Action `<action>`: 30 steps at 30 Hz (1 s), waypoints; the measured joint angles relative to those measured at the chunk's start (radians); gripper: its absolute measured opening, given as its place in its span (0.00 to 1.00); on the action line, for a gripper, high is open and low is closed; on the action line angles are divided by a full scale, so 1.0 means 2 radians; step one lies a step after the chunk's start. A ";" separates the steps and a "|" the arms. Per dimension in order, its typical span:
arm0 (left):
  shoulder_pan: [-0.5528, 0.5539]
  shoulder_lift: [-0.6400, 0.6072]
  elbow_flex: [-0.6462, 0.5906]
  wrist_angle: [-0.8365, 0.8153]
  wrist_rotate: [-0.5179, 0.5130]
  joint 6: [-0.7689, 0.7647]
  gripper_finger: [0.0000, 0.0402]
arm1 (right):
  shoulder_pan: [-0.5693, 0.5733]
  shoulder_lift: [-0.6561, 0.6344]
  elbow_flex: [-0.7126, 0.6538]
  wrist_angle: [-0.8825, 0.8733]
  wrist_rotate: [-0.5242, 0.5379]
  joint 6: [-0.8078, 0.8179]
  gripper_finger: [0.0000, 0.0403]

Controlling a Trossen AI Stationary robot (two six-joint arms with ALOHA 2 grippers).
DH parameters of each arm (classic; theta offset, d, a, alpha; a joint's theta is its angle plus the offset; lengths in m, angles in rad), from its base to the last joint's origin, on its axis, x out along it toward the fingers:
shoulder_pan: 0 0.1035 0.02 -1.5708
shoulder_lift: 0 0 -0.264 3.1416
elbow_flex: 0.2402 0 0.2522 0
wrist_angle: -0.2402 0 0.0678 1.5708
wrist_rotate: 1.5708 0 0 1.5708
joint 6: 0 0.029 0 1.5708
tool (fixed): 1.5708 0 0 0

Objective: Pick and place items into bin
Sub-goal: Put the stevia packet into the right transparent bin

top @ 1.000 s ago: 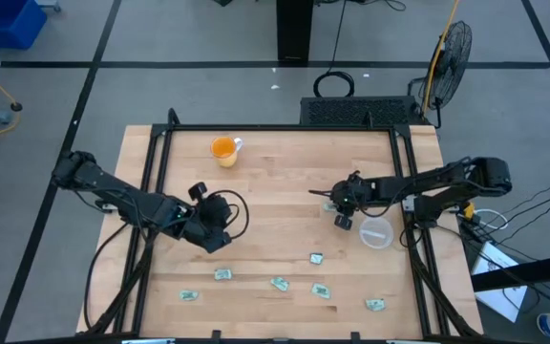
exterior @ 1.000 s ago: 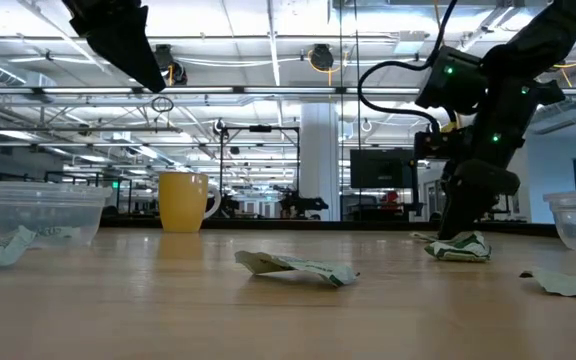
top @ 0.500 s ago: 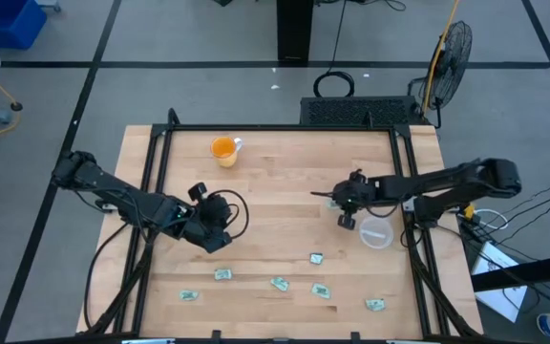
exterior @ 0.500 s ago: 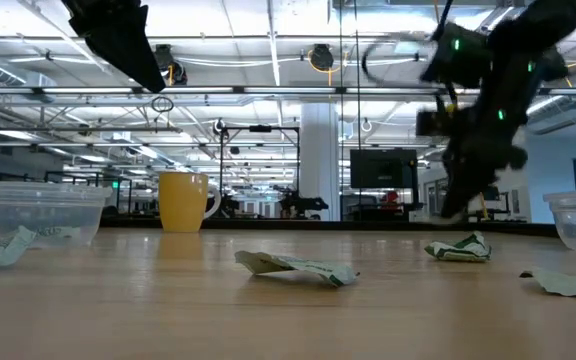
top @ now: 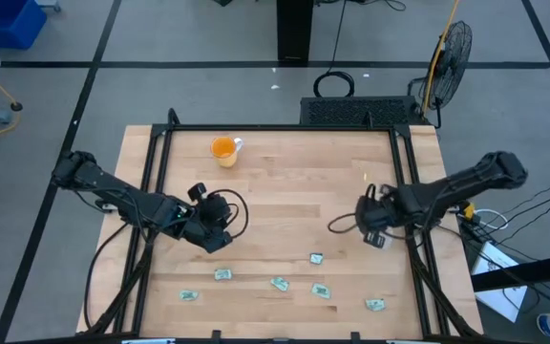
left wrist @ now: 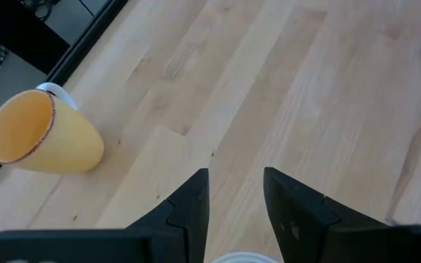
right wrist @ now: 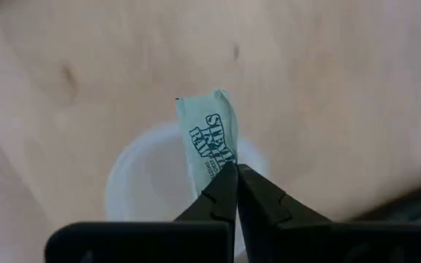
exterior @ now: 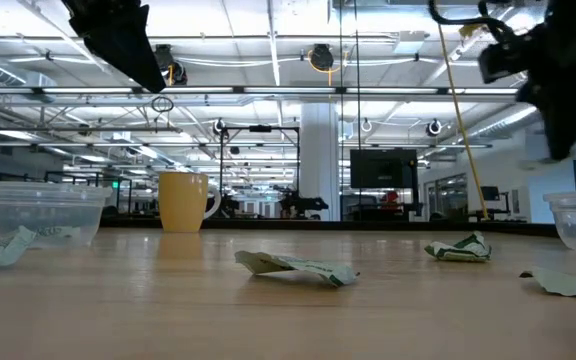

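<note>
Green-white packet (right wrist: 209, 142) pinched in jaws above clear cup (right wrist: 141, 191).

1. The right gripper (right wrist: 234, 175) is pinching a green-and-white packet (right wrist: 210, 140) between its two dark fingers (right wrist: 258, 204), which are closing tightly on the packet's lower end.
2. The packet is standing upright at the frame's centre; dark printed lettering is showing on it.
3. A clear cup (right wrist: 141, 190) is lying beneath, lower centre; wooden table (right wrist: 327, 80) is filling the rest.

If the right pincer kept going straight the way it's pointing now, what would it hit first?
Most likely the clear cup. The right pincer is shut on a green-and-white packet and points down at the cup's open mouth, so the packet would enter first. How far off the cup is remains unclear.
</note>
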 joint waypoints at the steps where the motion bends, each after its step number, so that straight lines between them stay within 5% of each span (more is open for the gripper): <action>1: 0.000 0.000 0.000 0.000 -0.001 0.000 0.34 | 0.009 0.000 0.000 -0.014 -0.017 0.023 0.00; 9: 0.000 0.000 0.000 0.000 -0.003 -0.001 0.34 | 0.053 0.000 -0.013 -0.018 -0.046 0.123 0.00; 15: 0.000 0.000 0.000 0.000 -0.003 -0.002 0.34 | 0.052 0.007 -0.074 0.063 -0.063 0.120 0.00; 30: 0.000 0.001 0.000 0.000 -0.003 -0.015 0.34 | 0.048 0.011 -0.117 0.096 -0.050 0.086 0.00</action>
